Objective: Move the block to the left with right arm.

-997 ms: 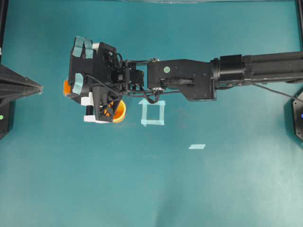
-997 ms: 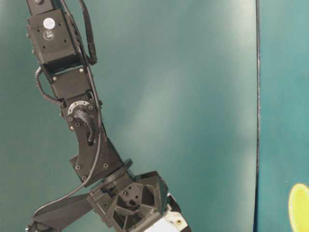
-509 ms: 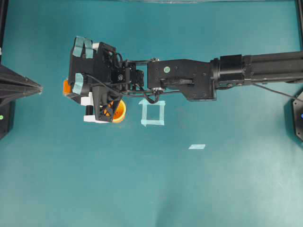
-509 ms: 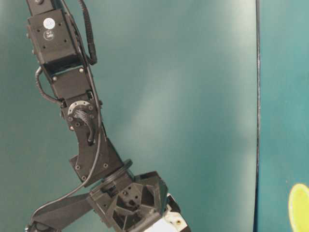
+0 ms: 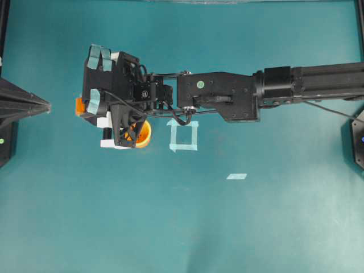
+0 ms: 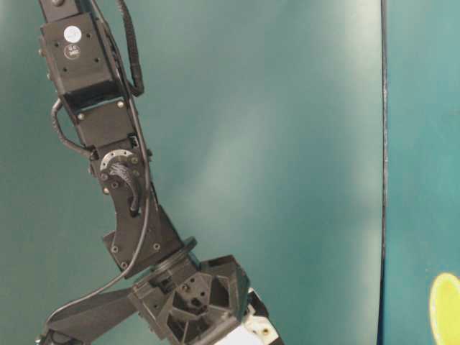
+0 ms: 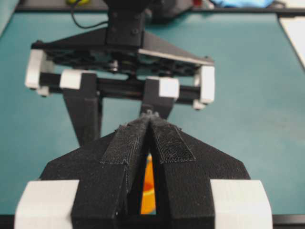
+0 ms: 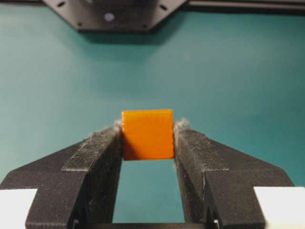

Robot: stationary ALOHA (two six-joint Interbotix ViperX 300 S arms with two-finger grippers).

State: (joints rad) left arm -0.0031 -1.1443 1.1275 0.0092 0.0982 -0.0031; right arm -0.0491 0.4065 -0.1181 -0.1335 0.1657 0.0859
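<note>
Resting at the far left edge of the overhead view, the left gripper [image 5: 48,106] shows only as a black pointed wedge, and its own wrist camera shows the padded fingers [image 7: 131,143] pressed together at the tips, clenched on nothing, with an orange sliver glimpsed through the slit behind them. Just to its right lies the block [image 5: 80,106], a small orange cube of which only a corner peeks out from under the right gripper [image 5: 85,106]; from the right wrist camera the block [image 8: 147,134] sits squarely between the two black padded fingers [image 8: 97,148], one flat face turned straight toward the lens, its top and bottom edges level and its side faces flush against the pads, so the claw is grasping it. Being a cube, it has no long axis to speak of. Whether it touches the table cannot be told. Further right, a yellow-orange cup [image 5: 142,134] is partly hidden beneath the wrist hardware, next comes a pale blue tape square [image 5: 183,135] on the teal table [image 5: 182,227], and a small tape strip [image 5: 236,176] lies lower right of that. The right arm [image 5: 256,91] stretches in from the right edge across the table.
</note>
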